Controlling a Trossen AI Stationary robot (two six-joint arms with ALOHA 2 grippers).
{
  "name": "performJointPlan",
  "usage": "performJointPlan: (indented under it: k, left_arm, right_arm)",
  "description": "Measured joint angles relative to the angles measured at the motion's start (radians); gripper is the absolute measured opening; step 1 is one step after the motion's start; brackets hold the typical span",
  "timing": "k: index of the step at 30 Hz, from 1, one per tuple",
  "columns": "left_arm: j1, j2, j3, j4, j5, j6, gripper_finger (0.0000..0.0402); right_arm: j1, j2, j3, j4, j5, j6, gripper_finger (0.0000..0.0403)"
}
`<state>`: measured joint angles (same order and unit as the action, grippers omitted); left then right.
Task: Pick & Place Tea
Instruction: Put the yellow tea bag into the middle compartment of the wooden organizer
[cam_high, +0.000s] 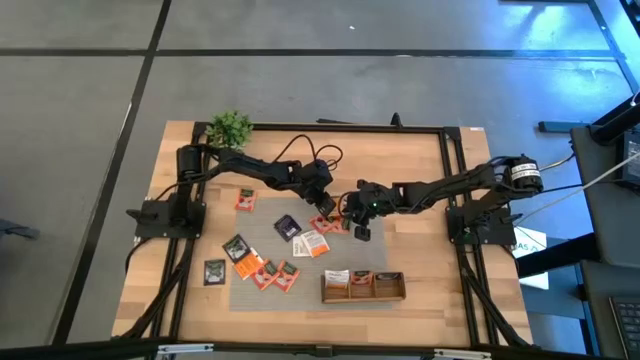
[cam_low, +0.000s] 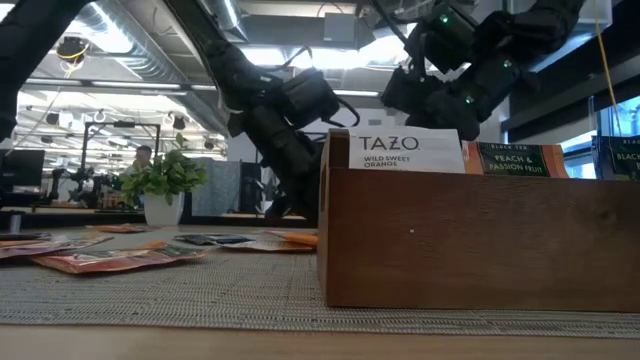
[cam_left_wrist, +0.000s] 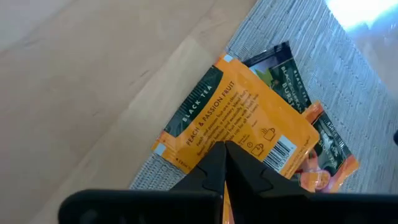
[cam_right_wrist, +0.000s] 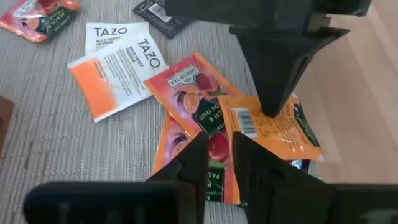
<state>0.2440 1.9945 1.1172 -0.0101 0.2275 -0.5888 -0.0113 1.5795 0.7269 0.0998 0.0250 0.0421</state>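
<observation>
Right under my left claw (cam_left_wrist: 224, 152) lies an orange sachet (cam_left_wrist: 236, 118) marked peach and passion fruit. Both fingers are pressed together, and their tips rest on its printed face without pinching it. It sits at the mat's (cam_left_wrist: 348, 74) edge, one corner out over the bare wood of the table (cam_left_wrist: 93, 74), and it overlaps a dark sachet (cam_left_wrist: 286, 68) and a red one beneath.

Just beside it hovers my right claw (cam_right_wrist: 219, 146), its fingers parted by a narrow gap with nothing between them that I can see. It hangs above a red sachet (cam_right_wrist: 193, 93) in the same small heap. A little farther along the mat lie two white sachets (cam_right_wrist: 118, 62) with orange panels, overlapping each other.

Beyond those, more of the tea is scattered across the mat: a dark purple sachet (cam_high: 287, 227), a green-black one (cam_high: 237, 247) and a cluster of red ones (cam_high: 275, 273). Two lie off it on the wood, a red one (cam_high: 244, 200) and a dark one (cam_high: 214, 271).

At the mat's front edge stands the wooden tray (cam_low: 450, 240), with sachets upright in its three compartments, a white wild sweet orange packet (cam_low: 405, 152) nearest. At the table's far corner stands a small potted plant (cam_high: 230, 127).
</observation>
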Motion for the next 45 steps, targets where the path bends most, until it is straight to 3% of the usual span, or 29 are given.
performJointPlan:
  k: [6,9,14,21,28,45]
  left_arm:
    - [0.000,0.001,0.000,-0.003,0.021,0.000,0.0006]
    - [0.000,0.001,0.000,-0.009,0.029,0.000,0.0006]
    - [0.000,0.001,0.000,-0.011,0.034,0.000,0.0006]
    - [0.000,0.001,0.000,-0.016,0.034,0.000,0.0006]
    - [0.000,0.001,0.000,-0.016,0.035,0.000,0.0006]
    - [0.000,0.002,0.000,-0.016,0.036,0.000,0.0006]
  right_arm:
    - [-0.001,0.009,0.000,0.008,0.001,0.001,0.0142]
    - [-0.001,0.012,0.000,0.005,0.055,0.023,0.0176]
    - [0.003,0.022,0.001,0.014,0.068,-0.216,0.0211]
    - [0.031,0.081,0.001,0.018,0.161,-0.470,0.0216]
    - [0.058,0.138,0.032,0.025,0.237,-0.597,0.0216]
    - [0.063,0.168,0.045,0.068,0.299,-0.676,0.0216]
